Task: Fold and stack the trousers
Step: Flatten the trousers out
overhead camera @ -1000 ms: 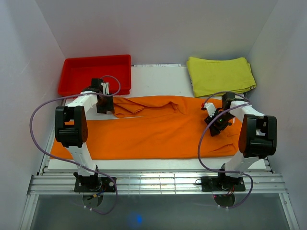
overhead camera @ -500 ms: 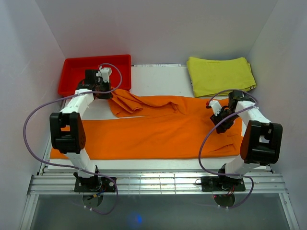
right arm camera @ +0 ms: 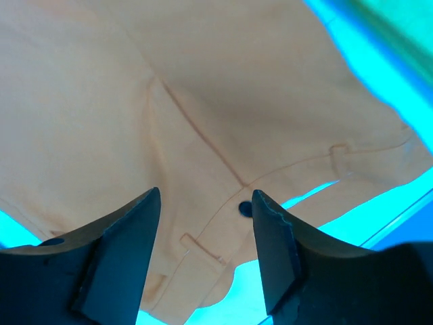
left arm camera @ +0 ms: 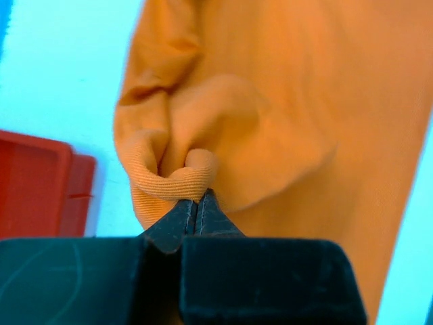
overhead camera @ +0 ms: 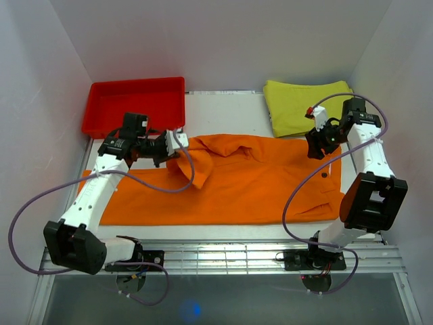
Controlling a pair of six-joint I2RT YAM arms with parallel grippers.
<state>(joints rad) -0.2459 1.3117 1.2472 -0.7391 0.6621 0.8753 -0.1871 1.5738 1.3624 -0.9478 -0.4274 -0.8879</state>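
Observation:
The orange trousers (overhead camera: 243, 183) lie spread across the white table (overhead camera: 230, 115), waist to the right. My left gripper (overhead camera: 178, 146) is shut on a ribbed hem fold of the upper leg (left arm camera: 172, 179), which hangs lifted and bunched just above the spread fabric (left arm camera: 318, 101). My right gripper (overhead camera: 316, 143) hovers open over the waist end. In the right wrist view its fingers (right arm camera: 132, 237) frame the waistband and a dark button (right arm camera: 243, 210), with nothing between them and the cloth lying below.
A red tray (overhead camera: 135, 101) stands at the back left and also shows in the left wrist view (left arm camera: 34, 183). A folded yellow-green cloth (overhead camera: 298, 105) lies at the back right, close behind the right gripper. White walls enclose the table on three sides.
My left gripper shut on the upper leg's end near the red tray and carried it rightward over the trousers. My right gripper moved back toward the waist's far corner.

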